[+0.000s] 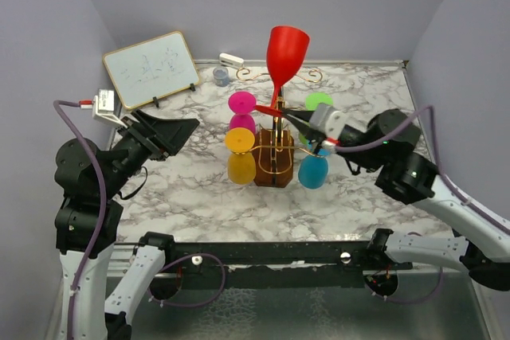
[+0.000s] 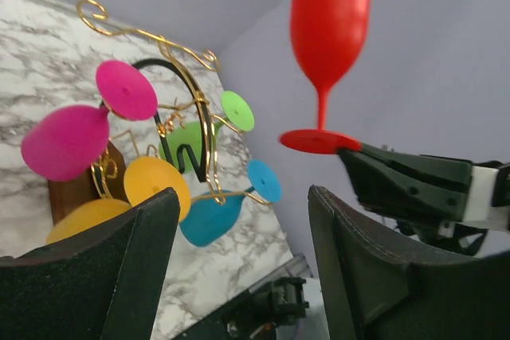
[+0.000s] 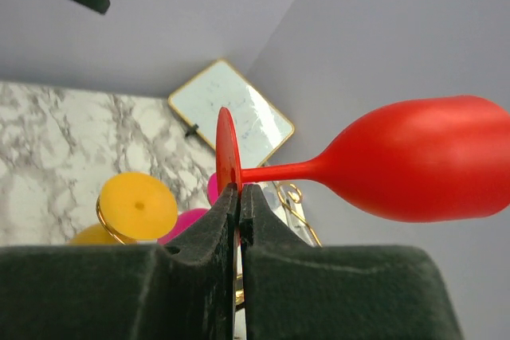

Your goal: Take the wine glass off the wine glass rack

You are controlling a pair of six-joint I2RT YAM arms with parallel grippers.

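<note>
One red wine glass [image 1: 287,52] stands upright in mid-air, bowl up and stem vertical, its round foot above the gold wire wine glass rack [image 1: 272,161] and, as far as the left wrist view shows, clear of it. The right gripper [image 3: 239,195] is clenched on the foot's rim. The left gripper [image 2: 243,201] is partly open and empty, left of the rack. A pink glass [image 1: 242,113], a yellow glass [image 1: 240,153], a blue glass [image 1: 312,171] and a green glass [image 1: 319,102] hang on the rack's curled arms. A small whiteboard [image 1: 151,68] leans at the back of the marble table [image 1: 199,197].
</note>
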